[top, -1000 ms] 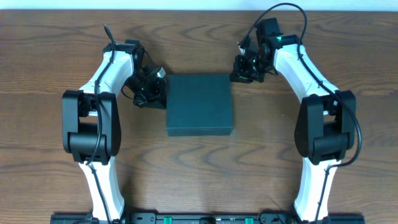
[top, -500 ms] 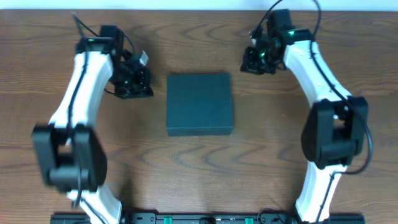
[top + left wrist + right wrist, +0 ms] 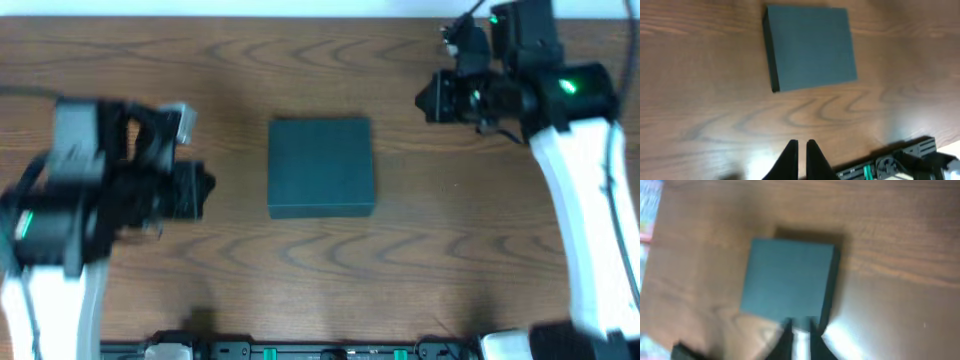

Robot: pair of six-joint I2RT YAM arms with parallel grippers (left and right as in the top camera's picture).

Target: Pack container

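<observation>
The container [image 3: 320, 165], a dark teal-grey square box, lies flat in the middle of the wooden table with its lid closed. It also shows in the left wrist view [image 3: 810, 47] and, blurred, in the right wrist view [image 3: 787, 282]. My left gripper [image 3: 197, 188] is raised well to the left of the box, blurred; in its wrist view the gripper [image 3: 802, 145] is shut and empty. My right gripper [image 3: 430, 100] hangs above the table to the right of the box's far corner. In its wrist view the gripper [image 3: 800, 322] has its fingers close together with nothing between them.
A black rail [image 3: 320, 350] with green parts runs along the table's front edge and shows in the left wrist view [image 3: 900, 160]. A blurred colourful patch [image 3: 650, 210] lies at the left edge of the right wrist view.
Both arms have pulled away from the box and risen toward the camera, the left out to the left and forward, the right out to the right. The box has not moved.
</observation>
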